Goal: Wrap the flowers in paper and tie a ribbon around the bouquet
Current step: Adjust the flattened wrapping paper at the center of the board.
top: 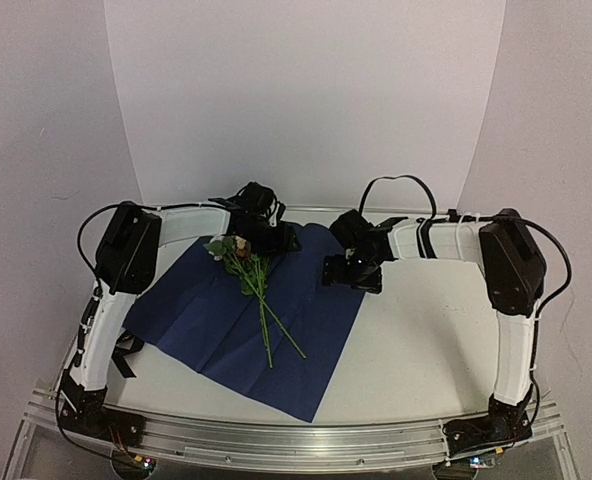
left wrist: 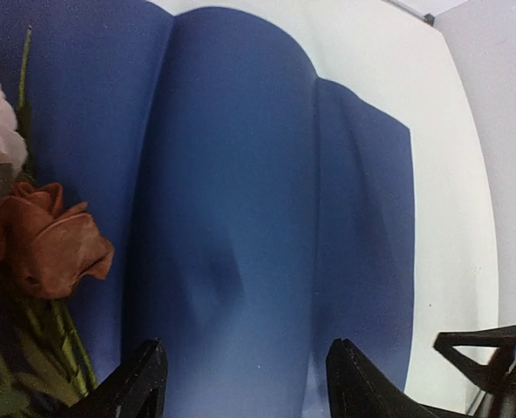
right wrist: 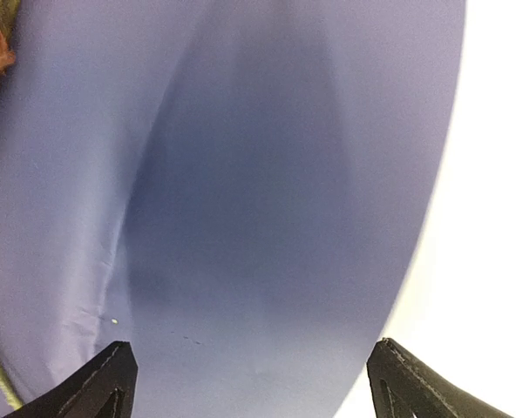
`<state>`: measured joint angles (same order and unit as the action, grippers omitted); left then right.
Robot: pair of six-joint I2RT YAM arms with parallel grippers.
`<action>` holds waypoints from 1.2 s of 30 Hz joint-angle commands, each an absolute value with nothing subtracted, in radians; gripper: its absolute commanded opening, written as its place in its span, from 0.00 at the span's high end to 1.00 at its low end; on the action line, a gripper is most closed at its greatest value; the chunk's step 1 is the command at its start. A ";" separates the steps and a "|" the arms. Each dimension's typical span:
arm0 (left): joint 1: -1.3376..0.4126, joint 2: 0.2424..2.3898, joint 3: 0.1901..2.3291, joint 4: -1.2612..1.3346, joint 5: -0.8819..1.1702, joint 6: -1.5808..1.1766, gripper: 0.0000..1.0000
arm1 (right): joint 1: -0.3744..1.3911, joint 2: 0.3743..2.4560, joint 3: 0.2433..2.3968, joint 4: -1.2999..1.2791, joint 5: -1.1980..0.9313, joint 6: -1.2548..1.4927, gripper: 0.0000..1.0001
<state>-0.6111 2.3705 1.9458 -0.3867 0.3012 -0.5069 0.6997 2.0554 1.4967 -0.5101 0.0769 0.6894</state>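
I see a large creased sheet of dark navy paper [top: 226,315] on a plain white table [top: 426,340]. The small rose bunch [top: 244,262] shows white, reddish-brown heads, green stems. Both arms are white and black.

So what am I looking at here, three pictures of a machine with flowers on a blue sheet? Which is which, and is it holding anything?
It is a robot with two arms bolted at the near edge of a table. The wide picture comes from a camera above and behind the arms. The other two come from small cameras on each wrist, looking past that arm's own fingers. On the table lies a dark blue sheet of paper, and on it a small bunch of flowers with long green stems. The left gripper hangs over the paper's far edge beside the blooms; the right gripper is at the paper's right edge. Both stand open over the paper, and neither holds anything. A black strap-like thing pokes out by the left arm's base; I cannot tell what it is.
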 commanded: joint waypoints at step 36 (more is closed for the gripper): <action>-0.675 2.566 2.120 -0.473 0.264 -0.491 0.43 | 0.505 2.090 1.377 -0.214 -0.262 0.946 0.29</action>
